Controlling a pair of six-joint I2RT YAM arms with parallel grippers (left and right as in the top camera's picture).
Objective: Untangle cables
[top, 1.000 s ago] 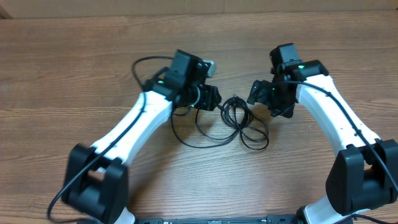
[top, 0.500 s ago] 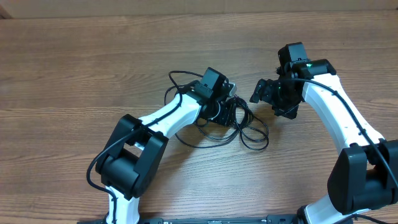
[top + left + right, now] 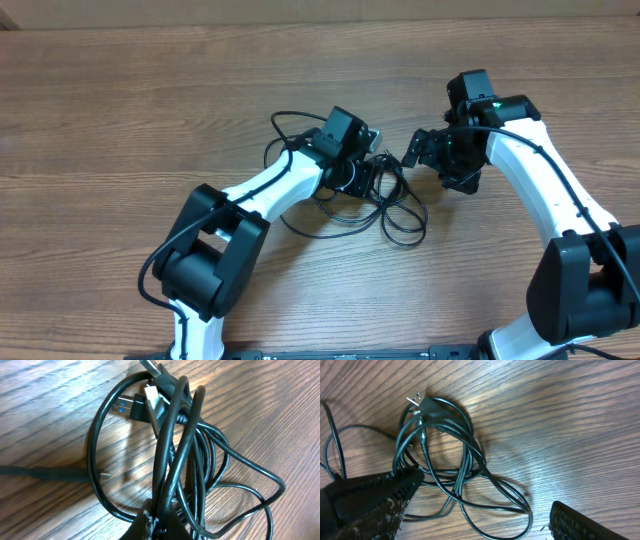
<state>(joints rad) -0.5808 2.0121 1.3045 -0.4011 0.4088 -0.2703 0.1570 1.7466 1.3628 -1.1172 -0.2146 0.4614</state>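
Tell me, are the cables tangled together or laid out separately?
Tangled. In the left wrist view the cables cross and overlap in one bundle, with the left gripper shut on them.

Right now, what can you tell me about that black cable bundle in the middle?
The cables are thin, black, rubbery-looking cords, looped and crossed into a loose tangle lying on the wooden table. One USB plug shows a blue insert; another tip is pale. The left tool pinches several strands together.

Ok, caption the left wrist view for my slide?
Left gripper pinching the tangled black cables on the wooden table.
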